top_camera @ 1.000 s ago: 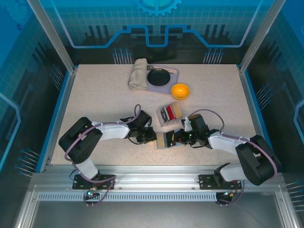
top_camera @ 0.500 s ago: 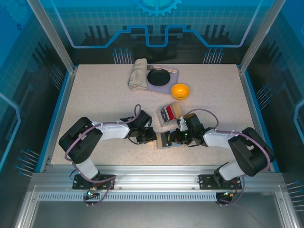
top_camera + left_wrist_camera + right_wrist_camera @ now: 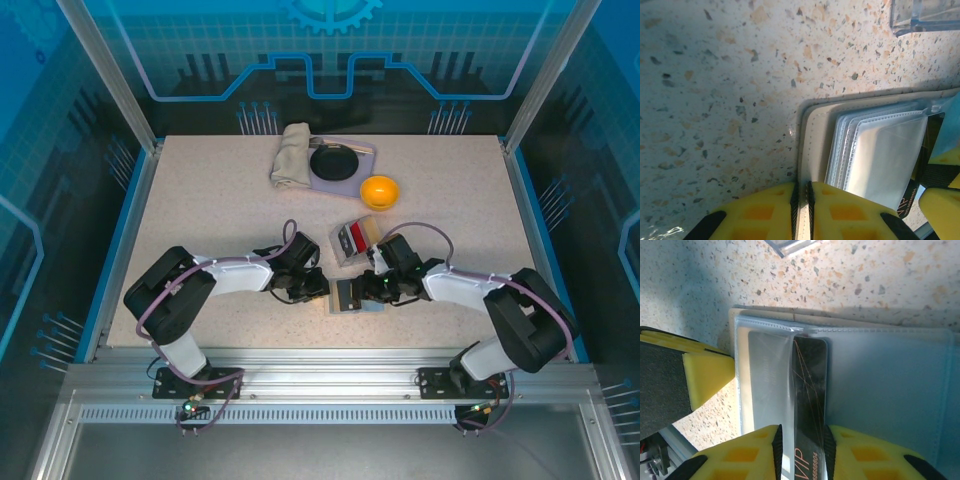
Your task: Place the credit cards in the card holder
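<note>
Jaws: left gripper (image 3: 801, 195) clamped on card holder (image 3: 812, 132), right gripper (image 3: 802, 442) part open around black card (image 3: 811, 370).
Likely stiff, slick; hold the end outside the card holder.

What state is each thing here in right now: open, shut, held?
Beige folding card holder: open, lying on the table.
Black plastic card: let go, partly in among the holder's clear sleeves.
Left fingers: shut on the holder's edge.
Right fingers: part open around the black card.
Small grey box: open, cards upright inside.
Orange bowl: upright.
Beige cloth: folded.
</note>
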Robot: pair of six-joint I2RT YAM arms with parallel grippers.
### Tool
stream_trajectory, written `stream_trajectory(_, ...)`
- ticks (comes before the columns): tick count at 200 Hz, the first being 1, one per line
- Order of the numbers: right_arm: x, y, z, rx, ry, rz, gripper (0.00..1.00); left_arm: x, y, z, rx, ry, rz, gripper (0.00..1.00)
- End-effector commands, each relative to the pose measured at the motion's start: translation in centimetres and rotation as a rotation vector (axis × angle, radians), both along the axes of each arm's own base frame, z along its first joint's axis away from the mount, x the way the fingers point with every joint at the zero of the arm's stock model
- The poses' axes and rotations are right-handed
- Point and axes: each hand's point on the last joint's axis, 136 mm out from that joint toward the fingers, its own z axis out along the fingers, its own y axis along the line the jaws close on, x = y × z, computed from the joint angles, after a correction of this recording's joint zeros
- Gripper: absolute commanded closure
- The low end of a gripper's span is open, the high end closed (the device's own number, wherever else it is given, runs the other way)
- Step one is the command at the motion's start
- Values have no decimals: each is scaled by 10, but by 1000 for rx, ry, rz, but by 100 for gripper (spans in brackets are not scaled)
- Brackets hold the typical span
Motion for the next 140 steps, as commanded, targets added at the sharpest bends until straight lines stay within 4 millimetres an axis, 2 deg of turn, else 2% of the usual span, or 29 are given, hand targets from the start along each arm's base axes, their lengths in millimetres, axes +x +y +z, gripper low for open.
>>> stream_trajectory(1,-4,-2,0,-37,10,28,76,-4,-1,-11,15,13,-25,83)
stream_trajectory(18,-4,3,-2,-21,24,33,86,-4,-1,-11,16,13,-25,83)
stream_trajectory(34,-5,11,-1,4,26,48,91,-4,-1,-10,15,12,-26,83)
stream_trajectory(96,-3,36,8,84,21,91,91,-3,-3,-11,9,14,-27,83)
stream_trajectory(122,-1,29,8,39,11,70,88,-4,0,-10,22,9,-25,83)
stream_trajectory(140,-1,14,8,-43,1,50,85,-4,2,-9,28,4,-22,84)
